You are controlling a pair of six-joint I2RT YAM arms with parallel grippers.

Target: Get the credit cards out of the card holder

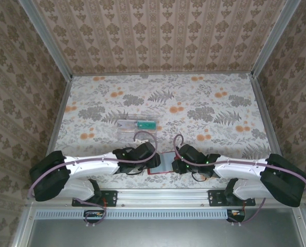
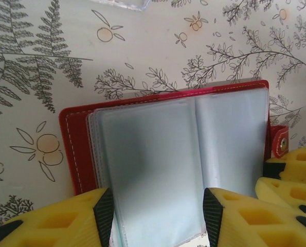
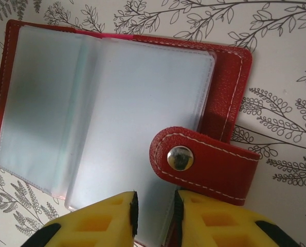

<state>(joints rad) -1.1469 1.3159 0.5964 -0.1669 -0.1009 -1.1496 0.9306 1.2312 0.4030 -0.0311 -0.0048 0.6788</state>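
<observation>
The red card holder (image 1: 163, 163) lies open on the floral table between my two grippers. Its grey pockets (image 2: 158, 149) are framed by the red border (image 2: 75, 149). No credit card is clear to me; the pockets look pale and cloudy, with a thin pink edge (image 3: 117, 36) at the spine. My left gripper (image 2: 158, 216) stands open wide over the near edge of the left pocket pages. My right gripper (image 3: 155, 213) is open by a narrow gap, straddling the near edge of the right pocket page (image 3: 147, 113) beside the snap strap (image 3: 204, 162).
A clear plastic tray (image 1: 137, 125) holding a green item (image 1: 145, 124) sits on the table beyond the holder. Patterned walls close in the table on three sides. The right gripper's yellow fingers (image 2: 291, 175) are close to the holder's right edge in the left wrist view.
</observation>
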